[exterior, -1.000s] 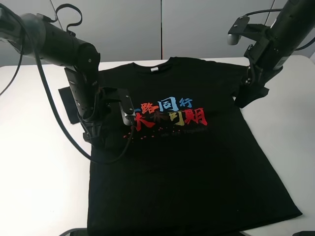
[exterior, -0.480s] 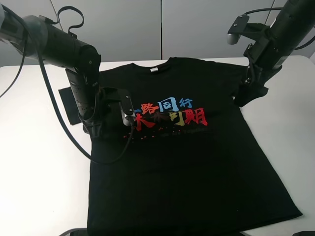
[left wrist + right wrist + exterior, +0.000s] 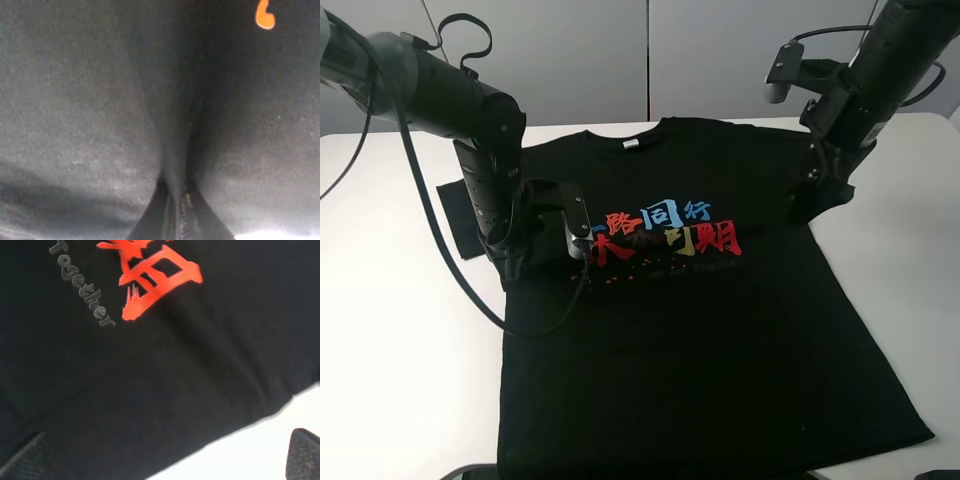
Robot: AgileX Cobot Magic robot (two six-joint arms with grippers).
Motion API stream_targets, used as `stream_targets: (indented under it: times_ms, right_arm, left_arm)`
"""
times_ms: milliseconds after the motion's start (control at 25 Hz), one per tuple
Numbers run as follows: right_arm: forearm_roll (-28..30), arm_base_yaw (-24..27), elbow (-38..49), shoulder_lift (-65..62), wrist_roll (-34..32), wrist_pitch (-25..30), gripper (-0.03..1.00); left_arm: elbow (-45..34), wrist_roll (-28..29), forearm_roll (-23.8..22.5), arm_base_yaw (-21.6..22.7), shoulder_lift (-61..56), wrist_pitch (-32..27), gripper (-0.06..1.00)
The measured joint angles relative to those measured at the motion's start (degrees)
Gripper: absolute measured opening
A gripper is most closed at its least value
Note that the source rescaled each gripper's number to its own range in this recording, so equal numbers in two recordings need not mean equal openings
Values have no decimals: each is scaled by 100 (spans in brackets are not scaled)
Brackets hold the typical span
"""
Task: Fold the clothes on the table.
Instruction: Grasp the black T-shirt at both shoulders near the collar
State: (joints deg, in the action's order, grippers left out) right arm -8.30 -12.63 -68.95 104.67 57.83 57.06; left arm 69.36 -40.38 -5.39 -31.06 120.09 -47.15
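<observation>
- Both arms have shifted a little. The right gripper [image 3: 817, 197] has slid inward toward the middle of the table, and the left gripper [image 3: 515, 268] has closed.
- The black T-shirt [image 3: 720, 340] lies flat and face up on the white table [image 3: 390, 380]. Its neck label [image 3: 634, 142] is at the far end and its bottom edge is at the near end. So its long way runs from far to near.
- The left gripper sits on the shirt's left side, just under the left sleeve [image 3: 460, 215] and beside the coloured print [image 3: 665, 230]. In the left wrist view its fingers [image 3: 202, 227] are squeezed together with a ridge of black cloth caught between them. So it is holding the T-shirt.
- The right gripper is at the shirt's right side, up near the shoulder. In the right wrist view its fingers [image 3: 304, 452] are spread wide with nothing between them. The shirt's edge and a strip of bare table show below it.
- Each gripper is nearest its own side of the shirt, and the middle of the shirt lies between them.
- My guess is that the right gripper needs to go down and pinch the edge right under it. Then both sides can be folded in toward the middle.
</observation>
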Motion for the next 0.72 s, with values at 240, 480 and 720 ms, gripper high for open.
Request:
stream_targets:
  times_ms: [240,480,720]
  right_arm:
    - [99,-136,-534,617,38,99,100]
    - [146,-136,-961,1073,615,115,100]
    - [564,-136,-970,1387,1209,-105,100]
  left_arm:
    - [0,0,0,0,0,-3,0]
    - [0,0,0,0,0,-3,0]
    - [0,-77,-3,0,0,-3,0]
